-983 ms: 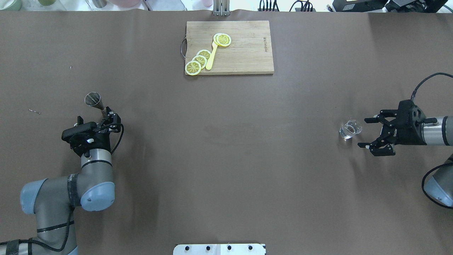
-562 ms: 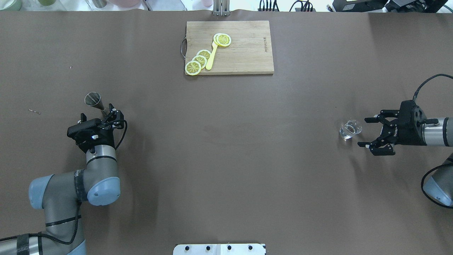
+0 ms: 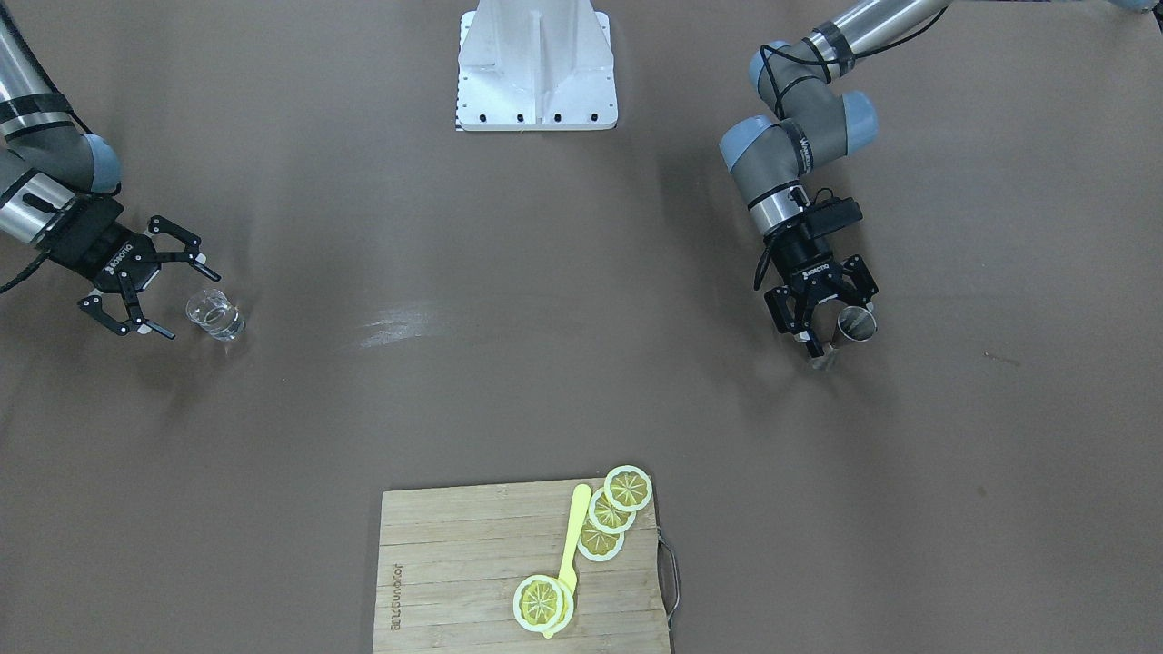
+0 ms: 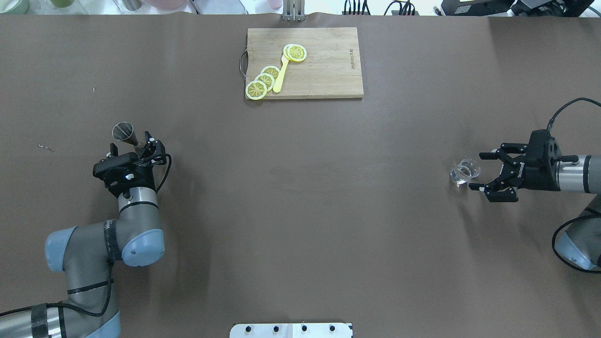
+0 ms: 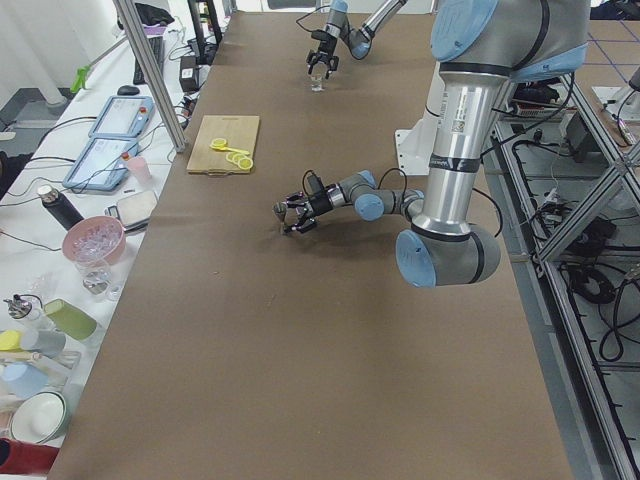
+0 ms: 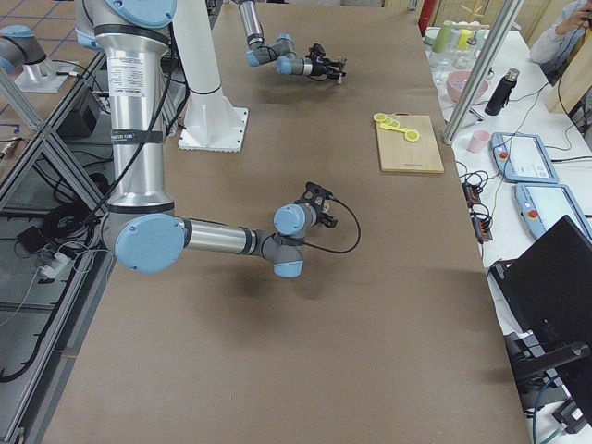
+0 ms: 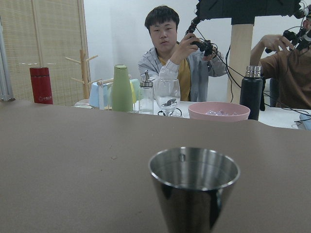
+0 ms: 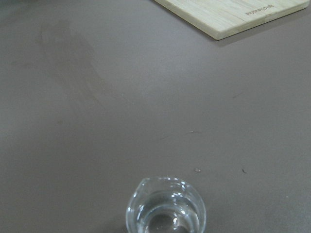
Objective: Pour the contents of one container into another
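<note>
Glass point(image 4: 465, 171) and jigger point(image 4: 123, 131) stand on: brown table point(image 4: 300, 211), both upright, well apart at opposite ends.
Cutting board point(image 4: 324, 70): wooden, at the table's far edge from the robot, near the middle, with lemon slices point(image 4: 263, 80) lying on it.
Left gripper point(image 4: 132, 144): fingers spread, low over the table, set around the jigger's lower cone; contact cannot be told from these angles.
Right gripper point(image 4: 475, 170): spread wide, gripping nothing, levelled at the glass.
Jigger position: steel, on the robot's left, its open mouth low in the middle of the left wrist view.
Glass position: clear, on the robot's right, just at the right gripper's fingertips, apparently untouched.
</note>
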You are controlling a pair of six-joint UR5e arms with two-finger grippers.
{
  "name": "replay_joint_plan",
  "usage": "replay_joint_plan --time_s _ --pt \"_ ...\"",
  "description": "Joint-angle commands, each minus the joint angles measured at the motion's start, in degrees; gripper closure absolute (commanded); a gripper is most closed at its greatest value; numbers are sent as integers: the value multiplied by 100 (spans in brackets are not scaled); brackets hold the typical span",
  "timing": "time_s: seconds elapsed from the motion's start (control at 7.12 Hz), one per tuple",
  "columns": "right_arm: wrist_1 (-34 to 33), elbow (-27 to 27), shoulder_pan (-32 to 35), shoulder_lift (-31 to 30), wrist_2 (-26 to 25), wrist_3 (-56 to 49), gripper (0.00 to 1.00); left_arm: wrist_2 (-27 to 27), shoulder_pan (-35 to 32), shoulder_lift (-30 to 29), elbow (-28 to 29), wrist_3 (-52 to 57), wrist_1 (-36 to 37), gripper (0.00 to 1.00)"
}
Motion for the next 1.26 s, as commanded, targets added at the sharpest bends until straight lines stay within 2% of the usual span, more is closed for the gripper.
replay_joint_plan --time_s 0.0,0.28,0.56,1.12 --pt "97 -90 -18 73 -26 28 0 20 2 -12 47 9 27 11" --pt "324 -230 -27 125 -69 89 0 361 -6 -30 100 0 54 12" --pt "711 -591 -80 284 -113 274 0 372 3 -196 257 0 45 15" --pt "712 -600 -106 372 -201 265 1 381 11 -215 469 0 -7 22"
